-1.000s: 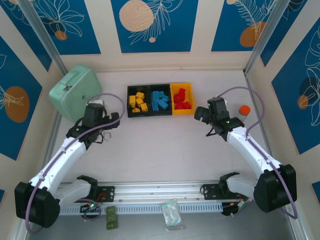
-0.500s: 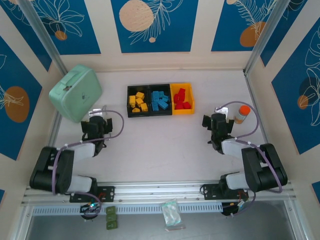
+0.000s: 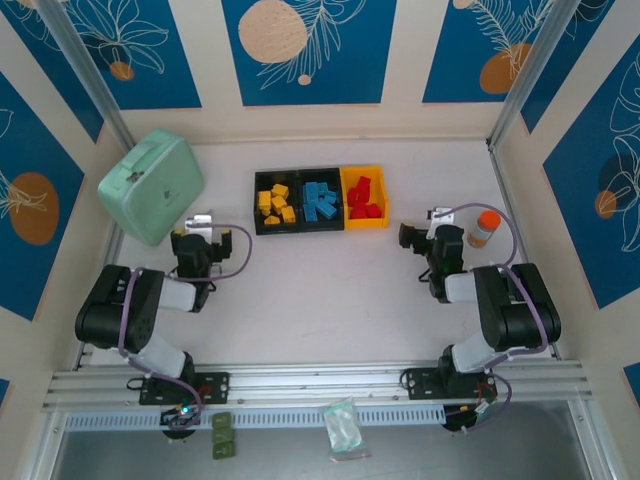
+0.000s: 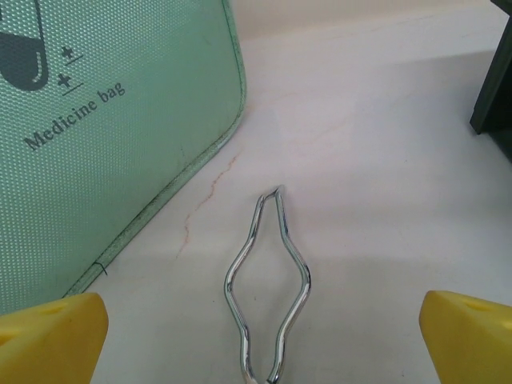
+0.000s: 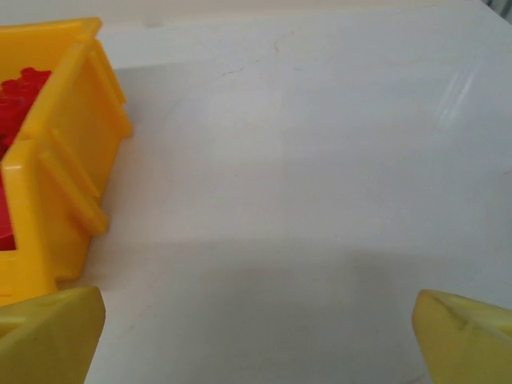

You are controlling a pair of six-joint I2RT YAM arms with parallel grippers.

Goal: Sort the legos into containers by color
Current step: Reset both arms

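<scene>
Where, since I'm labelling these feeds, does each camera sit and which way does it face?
Top external: high behind the bases, looking down on left arm, right arm and the containers.
Left wrist: low, facing the medicine bag and a wire clip; open left jaws' tips below.
Right wrist: low, facing the yellow container of red legos; open right jaws' tips below.
Shared: top external also shows that bag and yellow container.

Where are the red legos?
From above, the red legos lie in the yellow bin, at the row's right end, next to the blue legos.
</scene>
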